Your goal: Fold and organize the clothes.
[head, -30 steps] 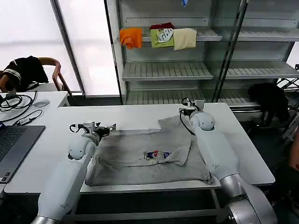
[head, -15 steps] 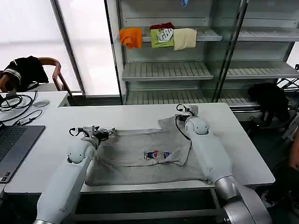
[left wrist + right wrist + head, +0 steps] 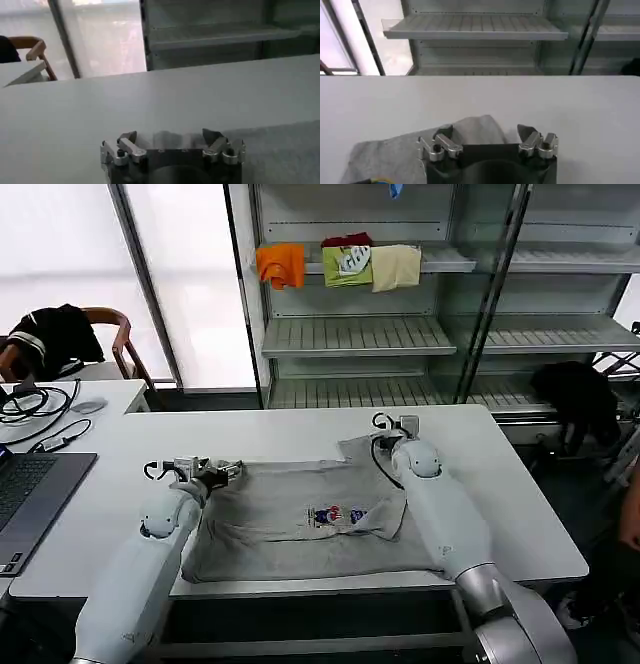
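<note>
- Looking down from my head camera, I see the left gripper (image 3: 195, 471) low over the white table (image 3: 120, 454), at the left end of the light grey short-sleeved cotton T-shirt (image 3: 300, 524).
- My left arm runs forward from the near edge, forearm lying beside the shirt's left side.
- In the left wrist view, the left gripper (image 3: 172, 137) has its fingers spread, with grey cloth between them; more cloth lies just beside one finger.
- My right gripper (image 3: 392, 424) sits at the far right corner of the T-shirt, the arm stretched forward over the shirt's right side.
- In the right wrist view, the right gripper (image 3: 487, 134) is also spread apart; one finger is above a grey fold, the other above bare table.
- I cannot tell whether either set of fingertips touches the cloth.
- My right forearm hides the shirt's right edge and part of one sleeve.
- The T-shirt lies flat and rumpled at the table's near middle, its long axis running left to right, the small multicoloured chest print (image 3: 337, 515) facing up.
- Its near hem hangs at the table's front edge.
</note>
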